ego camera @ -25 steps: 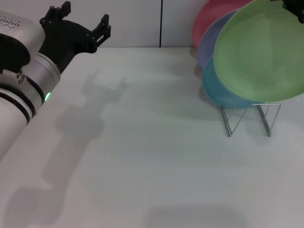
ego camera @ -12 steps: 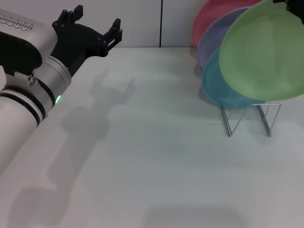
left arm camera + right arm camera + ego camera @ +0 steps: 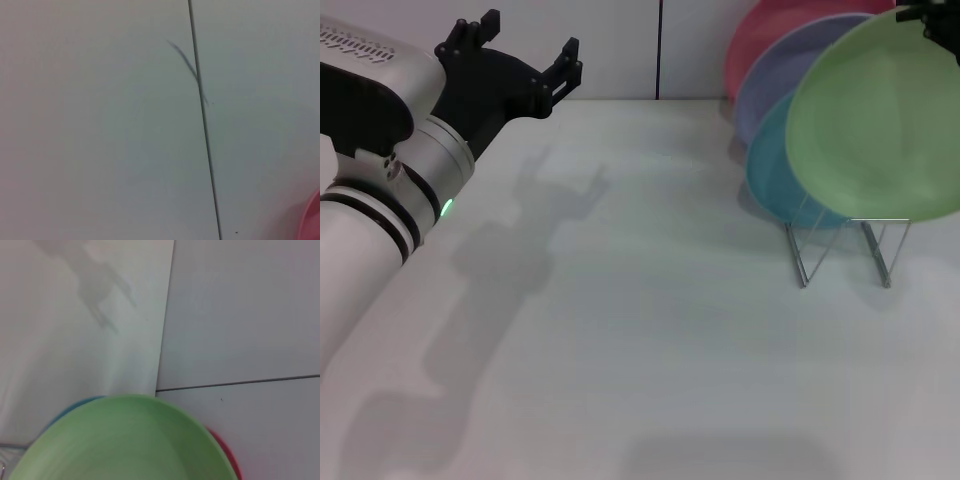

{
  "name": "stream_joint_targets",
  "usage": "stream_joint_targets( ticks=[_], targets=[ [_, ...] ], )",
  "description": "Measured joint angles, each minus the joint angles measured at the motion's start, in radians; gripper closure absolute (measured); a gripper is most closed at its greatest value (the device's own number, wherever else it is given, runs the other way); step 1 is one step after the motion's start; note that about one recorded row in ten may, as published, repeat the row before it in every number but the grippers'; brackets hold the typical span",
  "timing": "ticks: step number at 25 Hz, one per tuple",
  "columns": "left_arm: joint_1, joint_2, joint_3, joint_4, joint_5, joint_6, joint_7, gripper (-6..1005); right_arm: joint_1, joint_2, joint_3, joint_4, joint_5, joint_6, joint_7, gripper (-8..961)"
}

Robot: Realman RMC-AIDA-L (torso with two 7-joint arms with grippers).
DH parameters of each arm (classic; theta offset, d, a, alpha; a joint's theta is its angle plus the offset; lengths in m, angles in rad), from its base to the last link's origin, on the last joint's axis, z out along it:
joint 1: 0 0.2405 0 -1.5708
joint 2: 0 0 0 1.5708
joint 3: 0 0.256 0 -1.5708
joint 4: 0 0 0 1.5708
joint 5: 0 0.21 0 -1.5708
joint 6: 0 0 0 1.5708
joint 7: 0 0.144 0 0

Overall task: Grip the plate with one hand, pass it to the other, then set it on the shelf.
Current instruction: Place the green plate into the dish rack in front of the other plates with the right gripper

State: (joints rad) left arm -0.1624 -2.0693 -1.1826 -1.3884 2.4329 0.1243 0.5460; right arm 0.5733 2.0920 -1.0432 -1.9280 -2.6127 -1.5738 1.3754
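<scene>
The light green plate stands upright in the air at the far right, its lower edge just above the silver wire shelf. My right gripper shows only as a black bit at the plate's top rim, shut on it. The plate fills the bottom of the right wrist view. My left gripper, on the silver-and-white arm with the green light, is open and empty at the far left, well away from the plate.
A light blue plate, a lavender plate and a pink plate stand in the shelf behind the green one. The white table stretches from the left arm to the shelf. A wall stands behind.
The green plate has shifted a little to the right in the right gripper's hold. The left arm has moved rightward and forward, its gripper still open.
</scene>
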Motion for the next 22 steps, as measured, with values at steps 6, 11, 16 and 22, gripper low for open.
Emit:
stream_joint_targets(
  ticks=[6,11,16,22],
  targets=[
    [-0.008,0.000,0.000,0.009,-0.001,0.000,0.000,138,-0.015,0.000,-0.020,0.018,0.000,0.000,0.000,883],
    [-0.017,0.000,0.001,0.012,-0.002,0.000,0.000,138,-0.023,0.000,-0.025,0.029,0.001,0.001,-0.001,878],
    [-0.029,0.000,0.001,0.024,-0.003,0.000,0.000,138,-0.028,0.000,-0.028,0.041,-0.002,0.001,-0.001,872],
    [-0.051,0.000,0.001,0.038,-0.015,-0.003,0.000,138,-0.034,0.000,-0.089,0.046,-0.078,-0.005,0.076,866]
  ],
)
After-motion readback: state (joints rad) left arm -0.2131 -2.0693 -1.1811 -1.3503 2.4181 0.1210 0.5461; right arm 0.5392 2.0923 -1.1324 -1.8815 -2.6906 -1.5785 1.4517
